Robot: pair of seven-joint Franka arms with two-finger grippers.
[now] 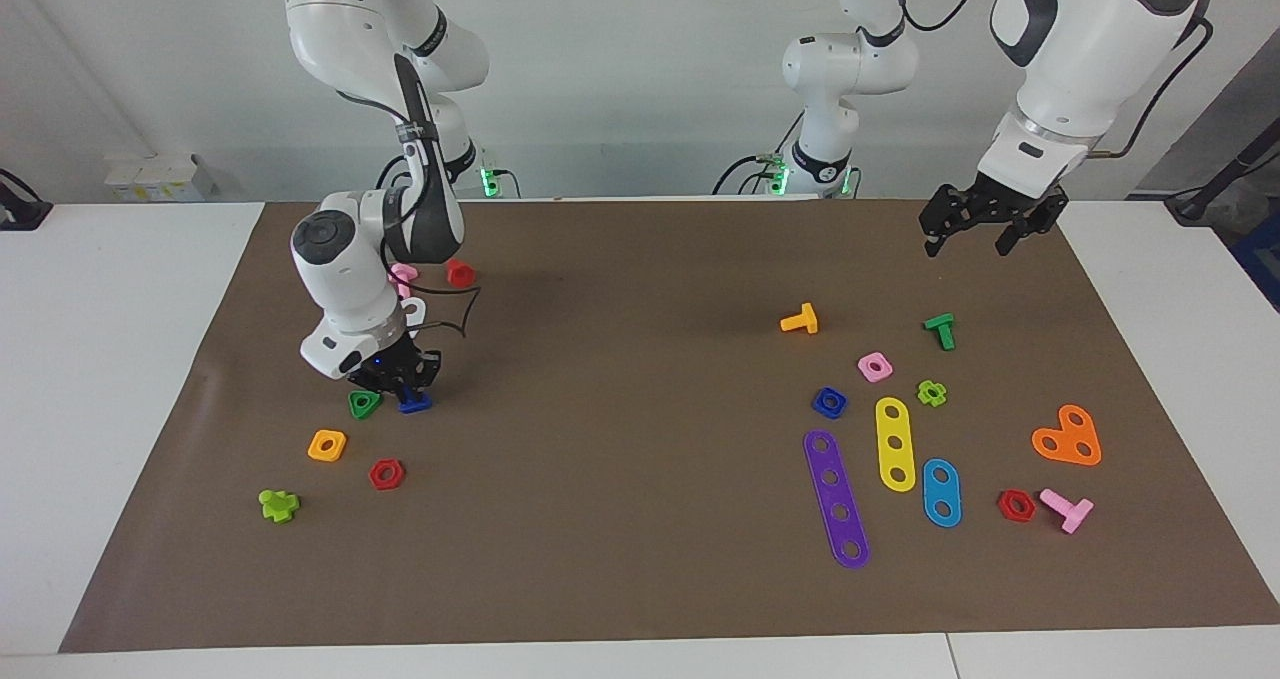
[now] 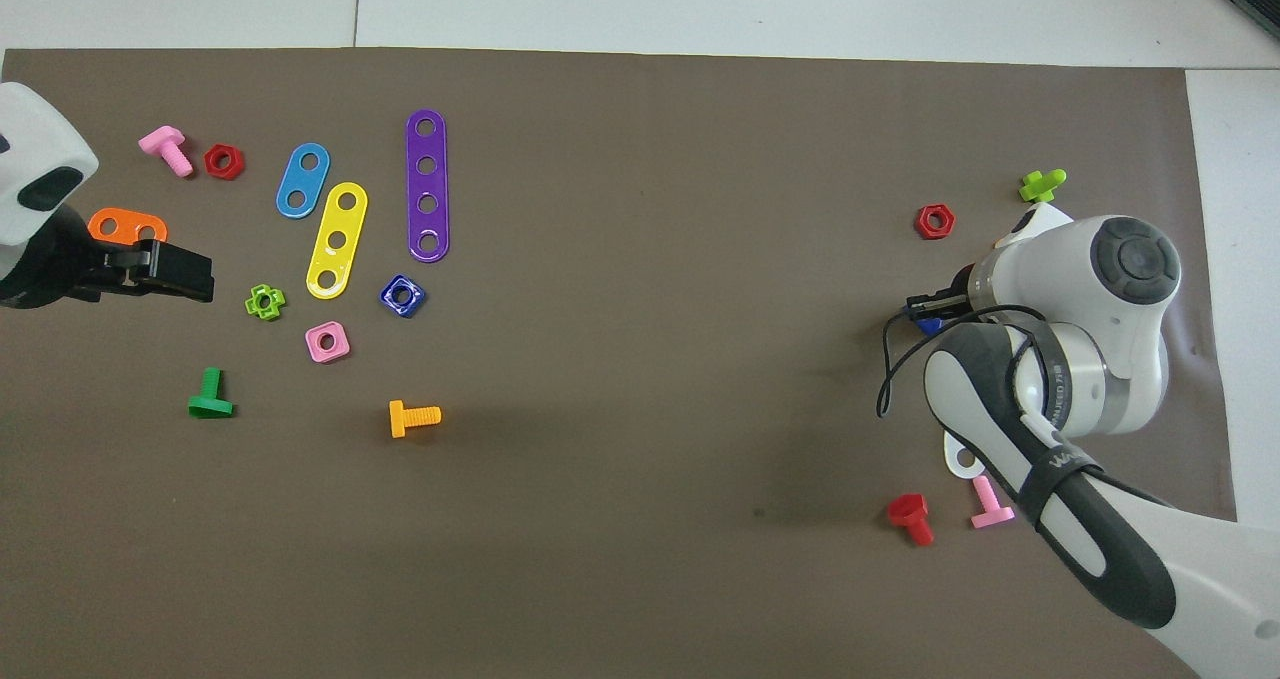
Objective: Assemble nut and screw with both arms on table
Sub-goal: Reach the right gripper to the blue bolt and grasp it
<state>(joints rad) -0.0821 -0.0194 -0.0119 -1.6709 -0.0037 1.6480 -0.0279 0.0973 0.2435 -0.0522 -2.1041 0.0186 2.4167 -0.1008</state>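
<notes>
The screw (image 1: 415, 403) is a small dark-blue plastic bolt with a triangular head, lying on the brown mat (image 1: 640, 579) at the right arm's end of the desk (image 1: 120, 379). The right tool (image 1: 405, 387) is down on it with its fingers pressed together around it, pinching the screw against the mat. In the overhead view only a blue corner of the screw (image 2: 928, 325) shows beside the arm's wrist.

Just beside the screw, toward the right arm's end, sits a green triangular nut (image 1: 364, 403). Farther from the robots than the screw lie a red hex nut (image 1: 386, 474), an orange square nut (image 1: 327, 445) and a lime cross piece (image 1: 278, 504). Nearer to the robots than the screw lie a red bolt (image 1: 459, 273) and a pink bolt (image 1: 402, 277).

The nut (image 1: 829, 401), dark blue, rounded-square with a round hole, lies well apart from the screw, toward the left arm's end, untouched. Beside it are a pink nut (image 1: 874, 366), a purple strip (image 1: 836, 498) and a yellow strip (image 1: 895, 443).

The left tool (image 1: 978, 229) hangs over the mat's corner at the left arm's end, fingers spread and holding nothing; that arm waits.
</notes>
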